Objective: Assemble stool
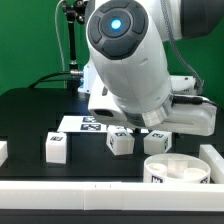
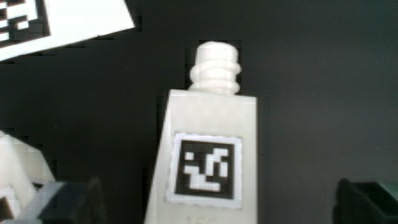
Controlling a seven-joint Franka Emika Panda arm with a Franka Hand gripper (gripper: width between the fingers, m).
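Scanning the exterior view left to right: the left leg [image 1: 57,147] stands alone in the lower left on the black table [image 1: 30,110]. The marker board [image 1: 85,125] lies flat behind it, towards centre. The middle leg [image 1: 121,143] is at lower centre, right under the arm's bulk. A tagged block [image 1: 155,143] sits just beside it, partly hidden by the arm and probably the third leg. The seat [image 1: 178,172] lies flat in the lower right corner, hollow side up, next to the border rail [image 1: 212,155]. It is apart from every leg, so nothing is fitted yet.

The fingers are hidden behind the arm in that view, so the wrist view decides it. The gripper [image 2: 222,205] is spread wide with nothing clamped. Its dark fingertips [image 2: 71,203] stand either side of the target leg [image 2: 210,150], clear of it on both sides.

Key relation: this leg lies flat directly below the gripper, tag face up. Its long axis runs straight out along the gap between the fingers. The peg [image 2: 217,65] is at the far end, pointing away from the gripper. The closing line crosses the leg's narrow width, roughly centred.

I can't tell for sure which exterior-view block this leg is.

Likely next move: drop straight down and pinch the tagged body. No yaw fix looks needed.
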